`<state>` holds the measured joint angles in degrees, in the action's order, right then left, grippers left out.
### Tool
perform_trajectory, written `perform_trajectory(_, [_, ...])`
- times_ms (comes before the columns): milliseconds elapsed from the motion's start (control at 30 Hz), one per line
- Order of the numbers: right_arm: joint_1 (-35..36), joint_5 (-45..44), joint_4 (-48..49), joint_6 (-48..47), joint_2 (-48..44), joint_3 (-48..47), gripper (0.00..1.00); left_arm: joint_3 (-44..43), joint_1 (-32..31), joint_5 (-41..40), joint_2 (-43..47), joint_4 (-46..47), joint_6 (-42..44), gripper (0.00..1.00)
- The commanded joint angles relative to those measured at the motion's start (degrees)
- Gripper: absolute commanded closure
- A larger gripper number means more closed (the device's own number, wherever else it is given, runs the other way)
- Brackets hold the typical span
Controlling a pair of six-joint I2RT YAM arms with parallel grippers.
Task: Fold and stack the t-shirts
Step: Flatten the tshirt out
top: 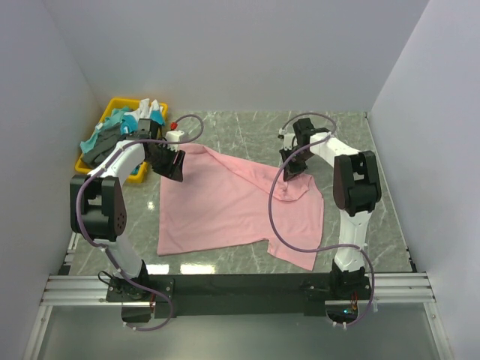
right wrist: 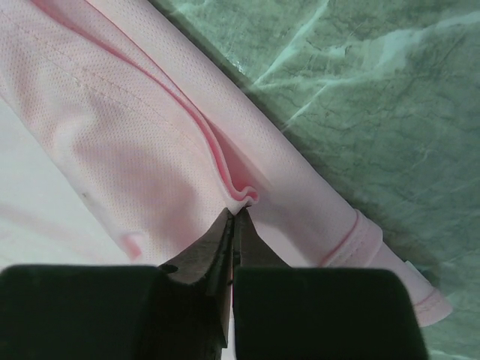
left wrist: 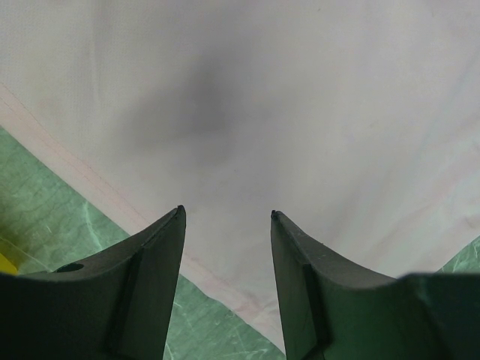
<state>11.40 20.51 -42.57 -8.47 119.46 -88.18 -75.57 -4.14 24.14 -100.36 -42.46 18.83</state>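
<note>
A pink t-shirt (top: 232,202) lies spread on the green marble table, with a rumpled right sleeve. My left gripper (top: 174,166) is open and hovers over the shirt's upper left corner; in the left wrist view its fingers (left wrist: 161,255) straddle the pale cloth (left wrist: 247,112) near its hem. My right gripper (top: 291,169) is shut on a pinched fold of the pink shirt (right wrist: 244,196) near the sleeve (right wrist: 360,240), at the shirt's upper right.
A yellow bin (top: 116,135) with several crumpled garments stands at the back left. A white part with a red tip (top: 175,132) beside it belongs to the left arm. Bare table (top: 375,150) lies right of the shirt.
</note>
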Motion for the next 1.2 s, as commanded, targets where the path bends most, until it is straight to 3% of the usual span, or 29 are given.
perform_trajectory(0, [0.3, -0.9, 0.8, -0.8, -4.1, -2.9, 1.0, -0.9, 0.2, 0.6, 0.9, 0.7, 1.4, 0.45])
perform_trajectory(300, [0.1, -8.5, 3.1, -6.9, -6.3, -10.2, 1.0, -1.8, 0.4, 0.6, 0.2, 0.9, 1.3, 0.45])
perform_trajectory(700, [-1.7, -26.9, 21.3, -14.8, 8.4, -28.3, 1.0, -6.6, 0.3, -0.8, -3.4, 1.8, -2.0, 0.45])
perform_trajectory(933, [-1.7, -32.8, 27.6, -17.3, 18.7, -38.7, 1.0, -9.6, 0.3, -2.6, -5.8, 2.2, -3.5, 0.45])
perform_trajectory(967, [-1.6, -33.3, 27.4, -17.7, 19.5, -39.9, 0.83, -9.9, 0.3, -2.8, -6.2, 2.6, -4.1, 0.44])
perform_trajectory(1067, [-1.6, -35.4, 26.0, -17.5, 19.6, -41.5, 0.45, -11.4, 0.3, -3.7, -7.0, 4.2, -5.7, 0.43])
perform_trajectory(1167, [-1.6, -35.1, 24.6, -17.1, 15.5, -38.5, 0.39, -12.8, 0.3, -4.5, -7.9, 6.9, -7.8, 0.43])
